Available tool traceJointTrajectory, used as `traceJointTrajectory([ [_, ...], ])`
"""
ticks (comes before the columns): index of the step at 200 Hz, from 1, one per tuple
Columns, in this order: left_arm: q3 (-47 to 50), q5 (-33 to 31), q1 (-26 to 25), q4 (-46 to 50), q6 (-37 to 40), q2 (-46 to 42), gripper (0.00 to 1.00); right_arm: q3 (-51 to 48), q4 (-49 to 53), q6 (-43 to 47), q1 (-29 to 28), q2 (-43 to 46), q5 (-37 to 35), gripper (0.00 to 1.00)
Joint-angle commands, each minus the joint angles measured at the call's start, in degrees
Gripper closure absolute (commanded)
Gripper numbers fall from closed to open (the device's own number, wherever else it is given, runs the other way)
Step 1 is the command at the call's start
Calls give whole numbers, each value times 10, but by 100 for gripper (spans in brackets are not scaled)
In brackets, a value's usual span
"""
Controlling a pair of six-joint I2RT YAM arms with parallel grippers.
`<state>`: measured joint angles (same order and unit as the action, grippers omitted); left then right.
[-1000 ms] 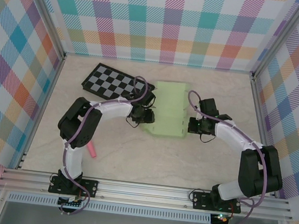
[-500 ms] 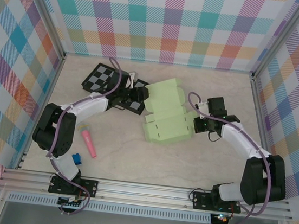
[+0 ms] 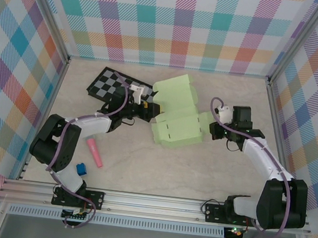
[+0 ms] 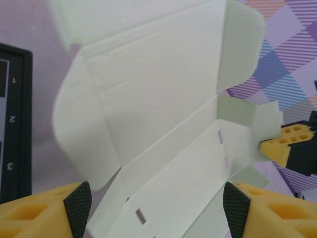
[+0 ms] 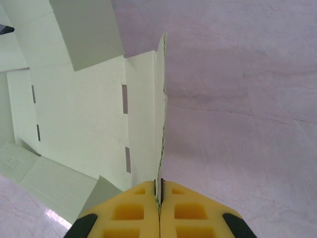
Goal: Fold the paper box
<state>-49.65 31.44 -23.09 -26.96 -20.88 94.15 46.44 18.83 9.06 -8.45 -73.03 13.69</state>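
Paper box (image 3: 176, 118) of pale green die-cut card sits partly folded at the centre of the overhead frame, on a beige table (image 3: 198, 176). Its long axis runs roughly left to right, tilted slightly upward at the right. One broad panel is lifted toward the top of the frame.

At the lower left of the overhead view lie a small blue object (image 3: 81, 168) and a pink marker (image 3: 94, 152), both well apart from the box. Above them, at upper left, a black-and-grey checkerboard (image 3: 114, 84) lies flat, its right end near the raised panel.

Next comes the left claw (image 3: 148, 111), reaching in from the left to the box's left end. The left wrist view shows its jaws standing wide apart, with the card's near edge lying between the black pads (image 4: 78, 206). They appear to clamp nothing. The box rises straight ahead of this claw, its creases and slots facing the camera.

At the box's right end is the right claw (image 3: 214, 131). In the right wrist view its yellow jaws are closed tight on a thin standing edge of the card. The rest of the box spreads to the left of that frame, with bare table at the right.

The box therefore lies between the two claws along its long axis. The right arm seems to anchor one end. The free left claw sits closest to the loose left panels, so it is probably the one to press the next fold, moving toward frame right.
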Motion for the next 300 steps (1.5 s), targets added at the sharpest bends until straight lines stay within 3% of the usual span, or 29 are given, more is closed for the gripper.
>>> traceJointTrajectory([
  [1,-6,18,5,-64,18,18,27,-1,-21,9,2,0,35,100],
  [43,-14,1,9,-96,21,52,30,4,-16,15,4,-11,27,100],
  [78,64,-39,19,-100,44,-3,31,2,-17,3,29,-6,33,100],
  [100,61,-47,20,-44,93,-18,31,-3,-25,3,37,5,68,100],
  [160,-17,58,26,-113,65,79,35,-19,-45,22,38,22,134,100],
  [201,-28,78,26,-171,36,104,36,-16,-41,27,37,10,147,100],
  [260,-11,104,28,-208,44,92,61,10,-3,33,37,-36,124,100],
  [300,-2,115,27,-179,79,75,64,23,3,37,35,-55,111,100],
])
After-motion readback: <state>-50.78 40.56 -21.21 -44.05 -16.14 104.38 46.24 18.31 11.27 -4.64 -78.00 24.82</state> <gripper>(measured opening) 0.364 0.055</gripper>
